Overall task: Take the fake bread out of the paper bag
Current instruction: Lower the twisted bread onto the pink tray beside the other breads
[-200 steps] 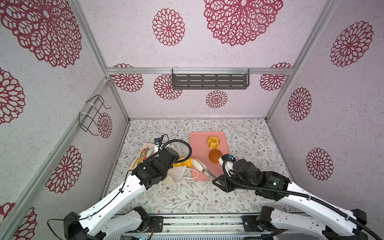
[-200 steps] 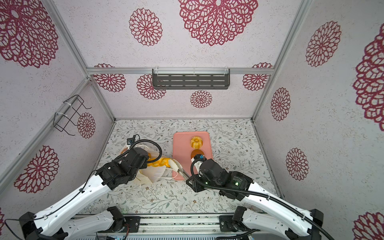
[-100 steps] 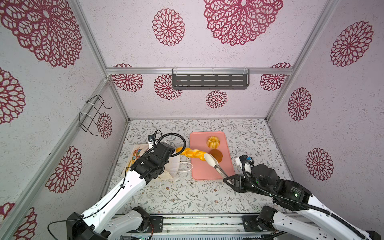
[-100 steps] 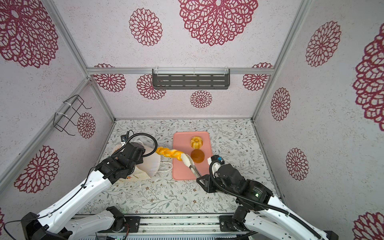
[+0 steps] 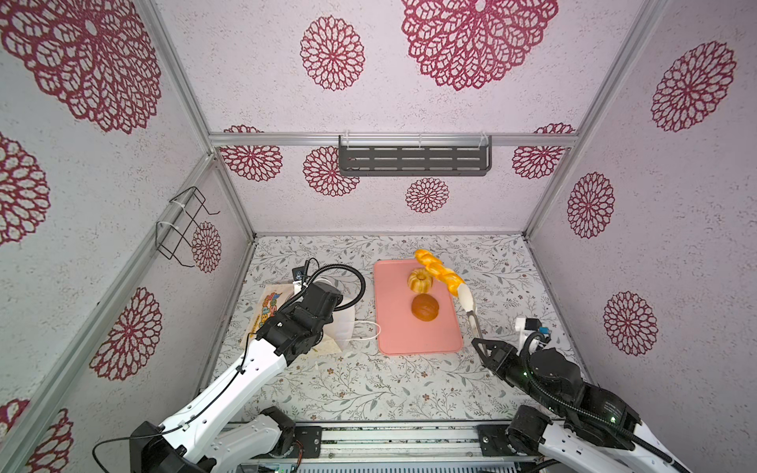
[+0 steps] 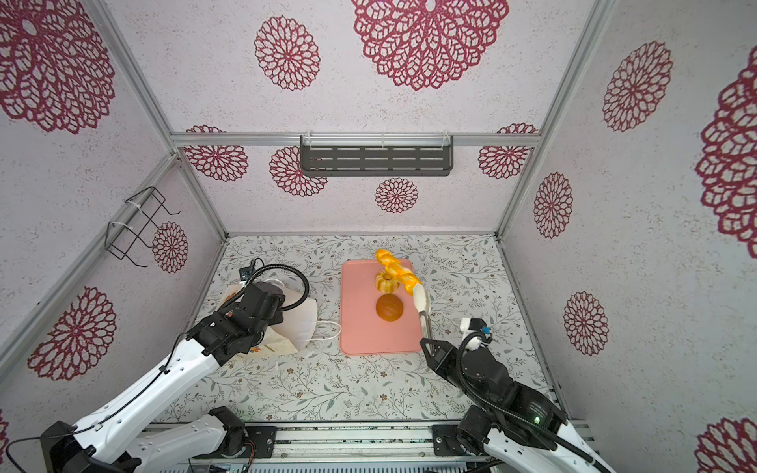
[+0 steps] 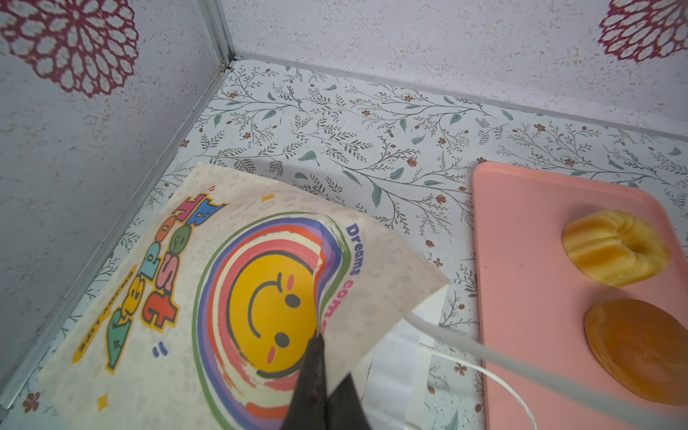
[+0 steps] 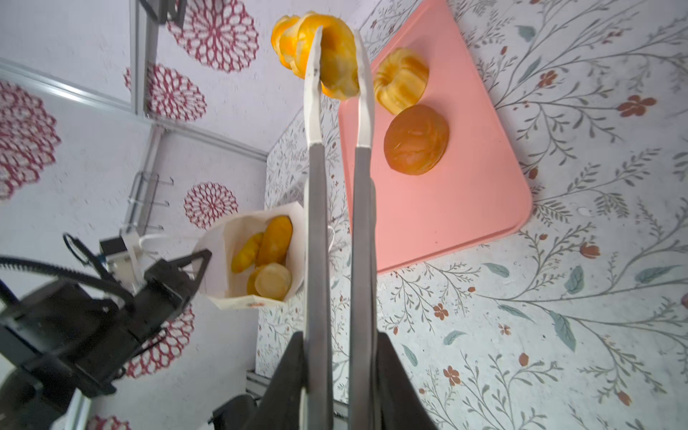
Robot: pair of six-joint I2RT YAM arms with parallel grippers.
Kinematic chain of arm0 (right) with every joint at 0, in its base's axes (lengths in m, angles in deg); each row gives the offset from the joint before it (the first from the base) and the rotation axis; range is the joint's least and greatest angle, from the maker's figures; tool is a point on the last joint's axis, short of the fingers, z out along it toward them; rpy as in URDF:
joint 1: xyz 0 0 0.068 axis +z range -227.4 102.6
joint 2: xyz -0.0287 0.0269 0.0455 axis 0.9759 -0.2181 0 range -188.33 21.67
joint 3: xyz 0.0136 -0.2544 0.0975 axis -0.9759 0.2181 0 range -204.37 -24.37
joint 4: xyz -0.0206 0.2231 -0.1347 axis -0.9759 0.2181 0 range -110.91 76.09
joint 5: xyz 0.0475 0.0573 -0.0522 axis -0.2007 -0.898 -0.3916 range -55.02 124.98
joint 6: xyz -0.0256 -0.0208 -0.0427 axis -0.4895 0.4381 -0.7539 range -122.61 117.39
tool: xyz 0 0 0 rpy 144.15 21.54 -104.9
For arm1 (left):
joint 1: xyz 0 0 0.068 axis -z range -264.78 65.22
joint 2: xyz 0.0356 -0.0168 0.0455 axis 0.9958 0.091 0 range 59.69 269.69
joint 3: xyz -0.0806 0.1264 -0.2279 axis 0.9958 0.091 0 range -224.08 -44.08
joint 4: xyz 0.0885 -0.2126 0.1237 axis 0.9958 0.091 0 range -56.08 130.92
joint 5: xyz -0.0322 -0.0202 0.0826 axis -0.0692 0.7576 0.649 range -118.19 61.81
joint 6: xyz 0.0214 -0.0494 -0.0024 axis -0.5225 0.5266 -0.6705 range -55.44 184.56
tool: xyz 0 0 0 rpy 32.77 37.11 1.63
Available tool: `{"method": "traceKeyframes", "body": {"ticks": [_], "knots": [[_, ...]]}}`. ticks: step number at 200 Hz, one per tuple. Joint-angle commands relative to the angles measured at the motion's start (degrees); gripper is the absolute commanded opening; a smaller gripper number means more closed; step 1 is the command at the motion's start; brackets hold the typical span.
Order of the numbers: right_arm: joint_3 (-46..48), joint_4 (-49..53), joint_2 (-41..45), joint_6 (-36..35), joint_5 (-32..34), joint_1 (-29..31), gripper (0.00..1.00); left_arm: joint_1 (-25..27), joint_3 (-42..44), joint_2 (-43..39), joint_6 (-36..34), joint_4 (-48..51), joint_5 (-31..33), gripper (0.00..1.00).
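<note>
Over the last second my right gripper (image 8: 337, 376), clamped on the metal tongs (image 8: 335, 186), has swung the braided stick (image 5: 436, 268) out of the paper bag (image 5: 346, 327) and over the far end of the pink tray (image 5: 409, 344) — a third piece out, I reckon, near the ridged ring (image 5: 417, 279) and the smooth dark bun (image 5: 425, 307). My left gripper (image 7: 324, 387) stays pinched on the bag's creased paper lip — glossy loaves (image 8: 268, 257) remain inside.
</note>
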Motion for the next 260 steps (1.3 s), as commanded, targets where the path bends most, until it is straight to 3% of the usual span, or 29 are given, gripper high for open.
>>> {"method": "traceKeyframes", "body": {"ticks": [1,83,143,202,260], "knots": [[2.2,-4.0,2.6,9.9,9.0,-0.2,0.00,-0.3,1.3,-2.8,-0.7,-3.5,-2.2,0.00],[2.8,-4.3,-5.6,12.3,14.1,-0.6,0.00,-0.2,3.3,-5.4,-1.7,-3.3,-3.4,0.00],[6.3,-14.8,-13.6,12.2,6.1,-5.6,0.00,-0.2,4.7,-6.9,-2.3,-3.1,-3.6,0.00],[4.5,-20.9,-23.5,11.3,2.2,-7.4,0.00,-0.3,5.7,-7.8,-2.8,-3.4,-3.7,0.00],[5.9,-24.2,-27.2,13.6,1.2,-7.3,0.00,-0.3,6.5,-9.2,-3.8,-3.5,-3.4,0.00]]}}
